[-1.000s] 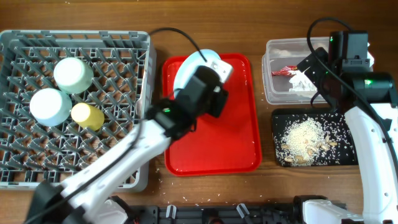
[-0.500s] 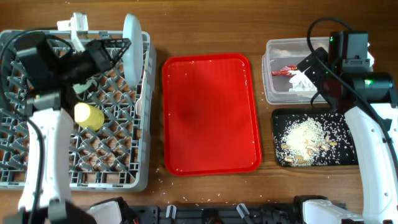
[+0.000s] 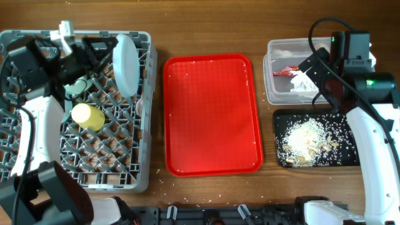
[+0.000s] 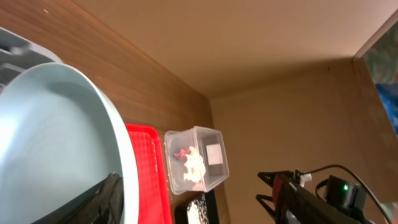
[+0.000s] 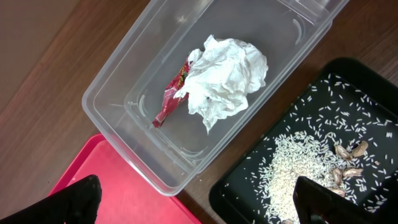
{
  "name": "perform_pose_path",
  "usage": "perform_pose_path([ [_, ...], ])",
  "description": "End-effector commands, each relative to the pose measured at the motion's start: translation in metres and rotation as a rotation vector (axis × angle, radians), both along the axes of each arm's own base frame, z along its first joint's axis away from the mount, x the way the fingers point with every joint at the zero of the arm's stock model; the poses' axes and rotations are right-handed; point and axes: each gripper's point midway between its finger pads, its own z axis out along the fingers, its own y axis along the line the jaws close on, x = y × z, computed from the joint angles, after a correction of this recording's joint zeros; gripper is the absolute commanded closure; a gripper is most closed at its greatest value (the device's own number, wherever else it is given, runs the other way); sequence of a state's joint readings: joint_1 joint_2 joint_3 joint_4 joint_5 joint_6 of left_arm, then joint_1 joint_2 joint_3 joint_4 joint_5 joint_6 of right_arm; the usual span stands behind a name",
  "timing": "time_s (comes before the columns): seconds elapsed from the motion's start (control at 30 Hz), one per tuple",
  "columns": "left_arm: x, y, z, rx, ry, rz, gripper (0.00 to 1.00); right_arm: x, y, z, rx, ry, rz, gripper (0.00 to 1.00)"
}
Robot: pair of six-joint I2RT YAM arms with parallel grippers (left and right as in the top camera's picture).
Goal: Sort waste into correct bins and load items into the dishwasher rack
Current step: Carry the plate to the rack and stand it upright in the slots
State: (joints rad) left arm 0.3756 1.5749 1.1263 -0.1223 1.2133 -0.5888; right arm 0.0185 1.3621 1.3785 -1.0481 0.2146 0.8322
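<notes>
Done: we judge the waste sorted. A red snack wrapper (image 5: 171,99) and crumpled white tissue (image 5: 224,81) lie in the clear rectangular plastic tub (image 3: 275,94) right of the red serving tray (image 3: 212,112), with pale rice scraps (image 3: 306,137) in the shallow black tray (image 3: 350,156) beside it.
Loaded: a small yellow cup (image 3: 87,116) and light-green bowl (image 3: 76,87) sit in the large grey lattice rack (image 3: 112,156) left of the red tray.
Now: the left end effector (image 3: 107,53) is letting go of the large pale-blue round plate (image 3: 127,62), which is on edge and leaning at the rack side nearest the red tray.
Plate: smooth and clean-looking.
Right end effector (image 5: 199,200): spread wide, empty, above the tub.
Remaining: seat the plate. Stray grains dot the wooden counter (image 3: 206,25). We cannot spot the fork, chopsticks or small dish.
</notes>
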Motion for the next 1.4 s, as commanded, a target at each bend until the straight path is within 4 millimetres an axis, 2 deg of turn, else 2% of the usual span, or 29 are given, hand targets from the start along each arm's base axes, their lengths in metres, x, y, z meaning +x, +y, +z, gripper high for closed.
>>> perform_pose_path([
  [0.0, 0.0, 0.01, 0.006, 0.004, -0.028, 0.008, 0.2, 0.001, -0.003, 0.005, -0.014, -0.015, -0.017, 0.0],
  [0.13, 0.0, 0.009, 0.006, 0.015, -0.045, 0.001, 0.16, 0.001, -0.003, 0.005, -0.014, -0.015, -0.018, 0.0],
  [0.17, 0.001, 0.011, 0.004, 0.078, -0.107, -0.004, 0.15, 0.001, -0.003, 0.005, -0.014, -0.015, -0.017, 0.0],
  [0.27, 0.009, 0.03, -0.028, 0.212, -0.012, 0.123, 0.17, 0.001, -0.003, 0.005, -0.014, -0.015, -0.017, 0.0],
  [0.33, 0.009, 0.046, -0.049, 0.295, 0.072, 0.207, 0.25, 0.001, -0.003, 0.005, -0.014, -0.015, -0.017, 0.0],
  [0.37, 0.008, 0.049, -0.05, 0.313, 0.087, 0.228, 0.27, 0.001, -0.003, 0.005, -0.014, -0.015, -0.017, 0.0],
  [0.47, -0.002, 0.044, -0.024, 0.328, 0.035, 0.234, 0.3, 0.001, -0.003, 0.005, -0.014, -0.015, -0.017, 0.0],
  [0.5, -0.013, 0.039, -0.006, 0.338, 0.008, 0.238, 0.3, 0.001, -0.003, 0.005, -0.014, -0.015, -0.017, 0.0],
  [0.53, -0.04, 0.028, 0.017, 0.351, -0.006, 0.237, 0.26, 0.001, -0.003, 0.005, -0.014, -0.015, -0.017, 0.0],
  [0.6, -0.076, 0.013, 0.027, 0.337, 0.051, 0.225, 0.1, 0.001, -0.003, 0.005, -0.014, -0.015, -0.018, 0.0],
  [0.67, -0.095, 0.003, 0.025, 0.35, 0.078, 0.194, 0.04, 0.001, -0.003, 0.005, -0.014, -0.015, -0.017, 0.0],
  [0.77, -0.131, -0.024, 0.017, 0.375, 0.131, 0.096, 0.03, 0.001, -0.003, 0.005, -0.014, -0.015, -0.018, 0.0],
  [0.9, -0.167, -0.048, 0.001, 0.418, 0.233, 0.02, 0.02, 0.001, -0.003, 0.005, -0.014, -0.015, -0.017, 0.0],
  [1.0, -0.187, -0.059, -0.007, 0.479, 0.275, -0.018, 0.0, 0.001, -0.003, 0.005, -0.014, -0.015, -0.017, 0.01],
  [1.1, -0.197, -0.068, -0.008, 0.484, 0.288, -0.056, 0.0, 0.001, -0.003, 0.005, -0.014, -0.016, -0.017, 0.0],
  [1.37, -0.196, -0.064, -0.011, 0.507, 0.296, -0.041, 0.0, 0.001, -0.003, 0.005, -0.014, -0.015, -0.017, 0.0],
])
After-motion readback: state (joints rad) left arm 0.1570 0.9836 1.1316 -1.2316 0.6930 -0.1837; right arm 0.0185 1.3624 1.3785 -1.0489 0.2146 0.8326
